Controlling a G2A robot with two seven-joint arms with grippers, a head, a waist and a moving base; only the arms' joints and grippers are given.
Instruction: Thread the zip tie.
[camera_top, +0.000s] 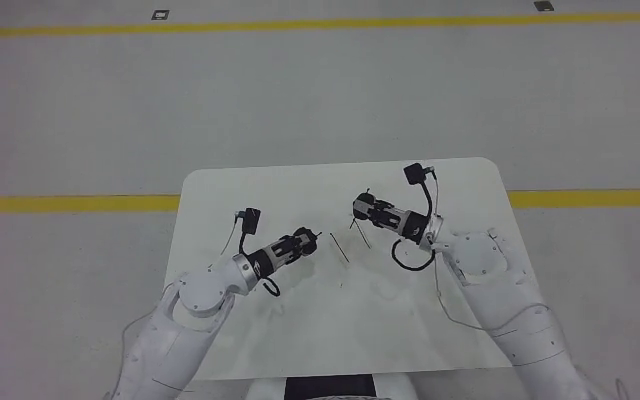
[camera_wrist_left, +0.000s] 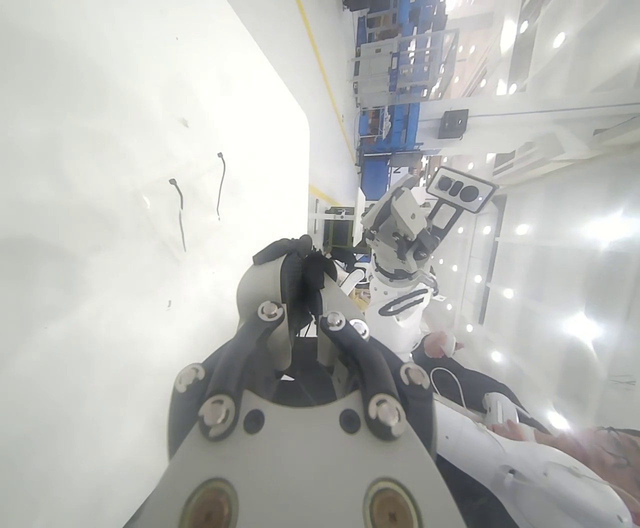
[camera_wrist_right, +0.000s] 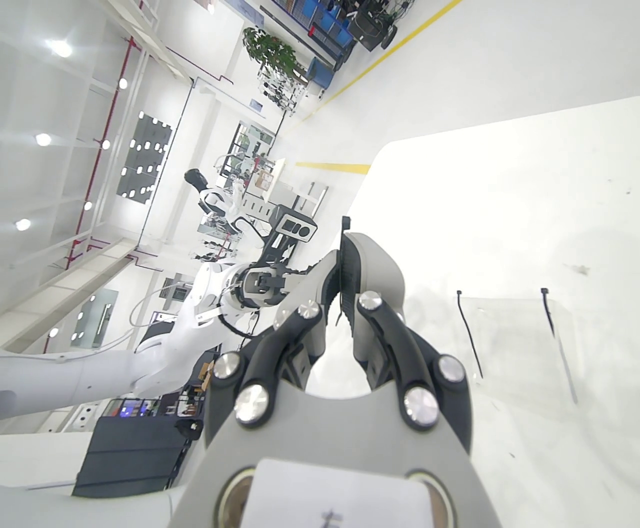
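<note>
Two zip ties (camera_wrist_right: 470, 335): loose on worktop (camera_top: 450, 300).
Handling: likely light, springy; pinch near tail.
Left jaws: pressed together.
Right jaws: pinching third tie (camera_wrist_right: 345, 221).

Black plastic zip tie (camera_wrist_right: 345, 221) — smooth white table (camera_wrist_right: 500, 175)

- I am counting three zip ties in all.
- I am pinching one of them, the held zip tie (camera_wrist_right: 345, 221), between the fingers of my right end effector (camera_wrist_right: 345, 250).
- I am seeing the other two lying side by side, apart, on the counter (camera_top: 400, 320): the first loose zip tie (camera_wrist_right: 470, 334) and the second loose zip tie (camera_wrist_right: 548, 312).
- I am working with two end effectors, the right one and my left end effector (camera_wrist_left: 300, 265).
- I am working at one counter.
</note>
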